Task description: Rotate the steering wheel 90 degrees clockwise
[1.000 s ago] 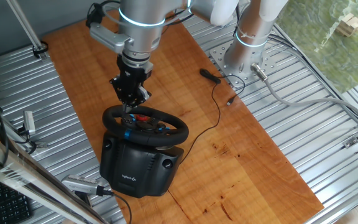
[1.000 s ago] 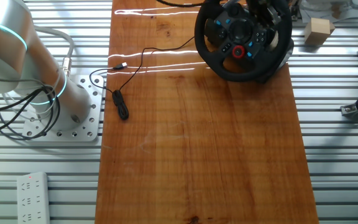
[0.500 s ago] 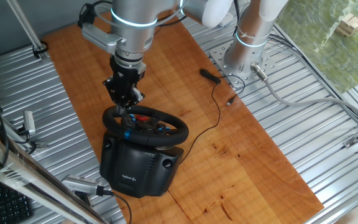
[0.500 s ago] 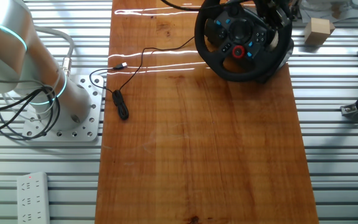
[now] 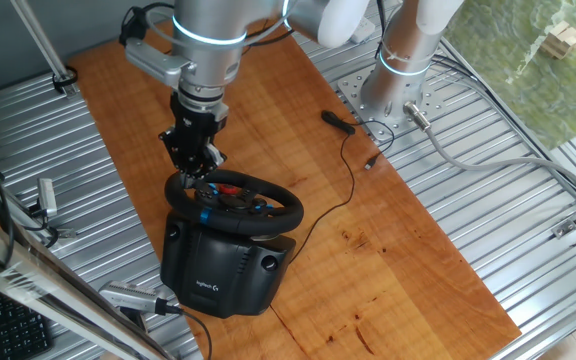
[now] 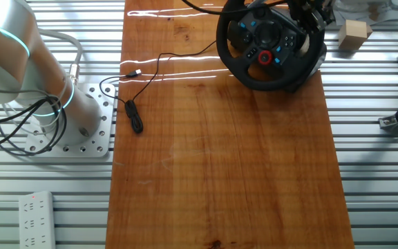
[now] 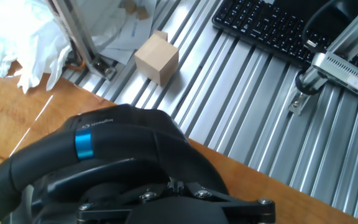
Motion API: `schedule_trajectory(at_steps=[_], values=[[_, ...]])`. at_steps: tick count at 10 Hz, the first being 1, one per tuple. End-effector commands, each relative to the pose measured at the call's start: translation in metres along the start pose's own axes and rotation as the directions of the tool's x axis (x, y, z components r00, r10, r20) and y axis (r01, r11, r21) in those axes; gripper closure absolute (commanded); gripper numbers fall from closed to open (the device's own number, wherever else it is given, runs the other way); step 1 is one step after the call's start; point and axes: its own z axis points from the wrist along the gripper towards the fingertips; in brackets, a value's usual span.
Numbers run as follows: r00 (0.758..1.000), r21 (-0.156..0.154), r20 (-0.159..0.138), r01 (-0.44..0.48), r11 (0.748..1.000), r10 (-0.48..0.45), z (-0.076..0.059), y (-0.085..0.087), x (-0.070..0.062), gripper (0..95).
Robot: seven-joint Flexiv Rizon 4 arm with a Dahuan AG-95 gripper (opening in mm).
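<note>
The steering wheel [image 5: 268,215] is a black rim with a blue strip and red and blue hub buttons, mounted on a boxy black base [image 5: 223,270] at the near left of the wooden board. It also shows at the top of the other fixed view [image 6: 268,77]. My gripper [image 5: 196,172] hangs just over the far left part of the rim, fingers close together and holding nothing. In the other fixed view the gripper [image 6: 308,14] is at the rim's upper right. In the hand view the rim [image 7: 123,143] with its blue strip lies just beyond my gripper [image 7: 174,184].
A loose black cable [image 5: 353,150] lies on the board near the arm's mounting plate [image 5: 393,95]. A wooden block [image 7: 157,57] and a keyboard [image 7: 272,28] sit on the ribbed metal table beyond the wheel. A power strip [image 6: 36,214] lies by the arm's base.
My gripper has moved a little to the left along the far side of the rim. The wheel and its blue strip have not turned.
</note>
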Motion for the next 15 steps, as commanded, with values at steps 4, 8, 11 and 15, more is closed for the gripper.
schedule_trajectory(at_steps=[4,8,11,15], values=[[1.000,0.000,-0.005,-0.007,1.000,0.007,0.001,-0.001,0.001,95.0],[1.000,-0.003,-0.001,-0.008,1.000,0.008,0.006,-0.003,0.003,95.0],[1.000,-0.004,-0.001,-0.007,1.000,0.007,0.011,-0.005,0.005,95.0],[1.000,-0.006,0.007,-0.010,1.000,0.010,0.014,-0.006,0.008,95.0]])
